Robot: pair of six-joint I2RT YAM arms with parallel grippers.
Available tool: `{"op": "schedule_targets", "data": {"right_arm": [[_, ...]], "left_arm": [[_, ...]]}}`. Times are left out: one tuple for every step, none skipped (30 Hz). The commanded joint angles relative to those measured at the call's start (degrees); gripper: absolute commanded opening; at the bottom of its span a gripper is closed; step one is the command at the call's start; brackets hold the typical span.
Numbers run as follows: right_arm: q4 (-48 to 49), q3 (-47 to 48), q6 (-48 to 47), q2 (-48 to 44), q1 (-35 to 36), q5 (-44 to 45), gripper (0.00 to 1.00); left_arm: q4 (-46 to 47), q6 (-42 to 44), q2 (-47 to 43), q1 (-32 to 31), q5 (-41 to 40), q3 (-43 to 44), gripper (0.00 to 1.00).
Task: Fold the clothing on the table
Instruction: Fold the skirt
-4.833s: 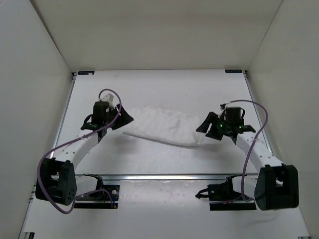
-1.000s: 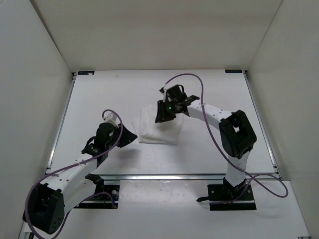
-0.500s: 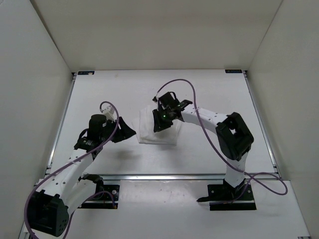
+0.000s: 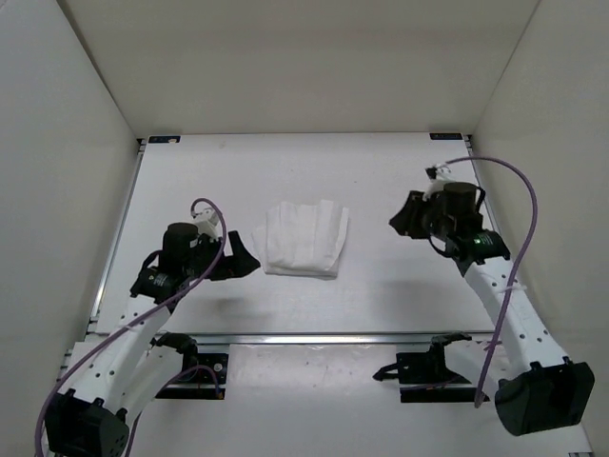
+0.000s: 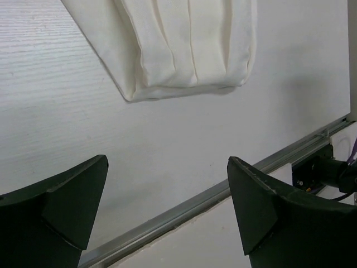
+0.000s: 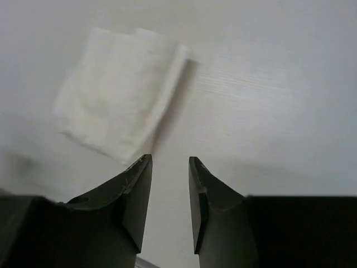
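Looking down on the clothing [image 4: 303,238], doubled into a compact layered packet near the middle of the table [image 4: 190,181], pleats running from 12 to 6 o'clock, a rounded folded edge toward 6. Touched by neither arm. Spot the left gripper [image 5: 167,167] at about 8 o'clock of the packet, near its corner, jaws spread wide and empty over bare table, probably kept low and close for an easy reach to that edge. Spot the right gripper [image 6: 169,162] well apart at 3 o'clock, jaws parted only narrowly with nothing between them, likely held off to that side to leave the packet undisturbed. Judging by the neat stack and both sets of jaws let go, looks near the end of the fold. Would need, at most, a light press or one more fold across. Worth minding thin cloth, prone to springing open or dragging under a careless touch.
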Motion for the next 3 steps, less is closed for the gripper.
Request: {"op": "schedule_targets", "data": {"right_arm": [[-0.75, -7.40, -4.29, -2.81, -7.57, -4.19, 0.30], [-1.01, -7.93, -4.90, -2.73, -8.98, -4.02, 0.31], [-1.19, -8.98, -5.95, -3.43, -9.51, -3.68, 0.32]], "left_arm": [[-2.06, 2.53, -0.61, 0.06, -1.00, 1.10, 0.99], [-2.58, 2.44, 0.00, -0.12, -1.17, 1.18, 0.99], [-3.02, 2.35, 0.70, -0.55, -1.79, 1.45, 0.98]]}}
